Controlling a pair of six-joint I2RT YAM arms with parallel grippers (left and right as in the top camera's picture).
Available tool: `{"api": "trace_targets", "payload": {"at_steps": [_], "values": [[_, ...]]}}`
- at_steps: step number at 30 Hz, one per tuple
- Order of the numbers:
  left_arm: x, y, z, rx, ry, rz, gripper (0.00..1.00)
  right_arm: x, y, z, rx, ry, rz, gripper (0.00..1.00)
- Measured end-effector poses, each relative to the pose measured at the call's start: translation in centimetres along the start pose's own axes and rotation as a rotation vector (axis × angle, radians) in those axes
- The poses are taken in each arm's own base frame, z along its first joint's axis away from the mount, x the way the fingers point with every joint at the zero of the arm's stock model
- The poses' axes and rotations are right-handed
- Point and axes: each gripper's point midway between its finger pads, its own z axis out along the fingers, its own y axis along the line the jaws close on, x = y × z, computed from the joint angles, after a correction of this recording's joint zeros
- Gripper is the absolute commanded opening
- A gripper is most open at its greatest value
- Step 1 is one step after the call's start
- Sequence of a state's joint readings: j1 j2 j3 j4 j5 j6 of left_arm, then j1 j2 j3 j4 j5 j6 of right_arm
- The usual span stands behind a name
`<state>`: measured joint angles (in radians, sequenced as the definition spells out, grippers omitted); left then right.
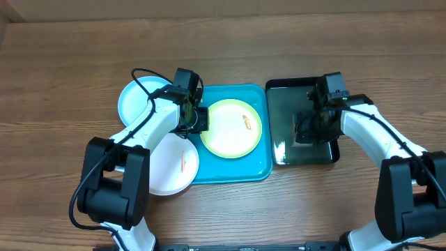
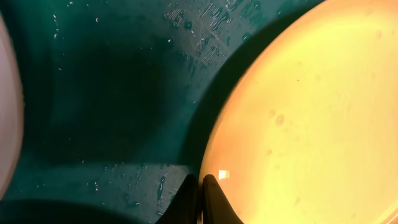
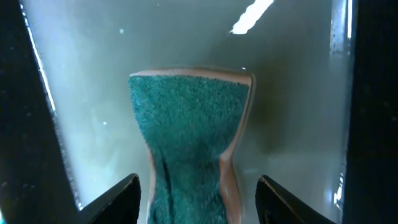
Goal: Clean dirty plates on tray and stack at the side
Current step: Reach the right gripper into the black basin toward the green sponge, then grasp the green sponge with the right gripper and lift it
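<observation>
- Three plates seen: green-rimmed plate point(image 1: 233, 129) lies in the turquoise tray point(image 1: 230, 173), orange smear on top, left rim at the closed left claw point(image 1: 197, 118).
- White plate point(image 1: 174, 167), smeared, and blue plate point(image 1: 136, 101) lie left of the tray.
- Right claw point(image 3: 199, 186) open, straddling a teal sponge point(image 3: 186, 118).

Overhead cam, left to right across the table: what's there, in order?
light blue plate → white plate → yellow-green plate, sitting in the turquoise tray → black tray
</observation>
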<state>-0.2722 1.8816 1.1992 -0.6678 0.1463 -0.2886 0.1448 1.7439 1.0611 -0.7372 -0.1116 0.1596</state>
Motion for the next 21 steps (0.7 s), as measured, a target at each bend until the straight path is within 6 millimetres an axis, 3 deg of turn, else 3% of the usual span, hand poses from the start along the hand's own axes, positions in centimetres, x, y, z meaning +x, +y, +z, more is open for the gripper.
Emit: {"api": "trace_targets", "payload": {"at_steps": [6, 21], "values": [[0.0, 0.0, 0.0, 0.0, 0.0, 0.0, 0.06, 0.1, -0.12, 0.56, -0.002, -0.013, -0.005, 0.5], [0.01, 0.01, 0.0, 0.0, 0.0, 0.0, 0.07, 0.33, 0.55, 0.77, 0.02, -0.017, -0.04, 0.51]]}}
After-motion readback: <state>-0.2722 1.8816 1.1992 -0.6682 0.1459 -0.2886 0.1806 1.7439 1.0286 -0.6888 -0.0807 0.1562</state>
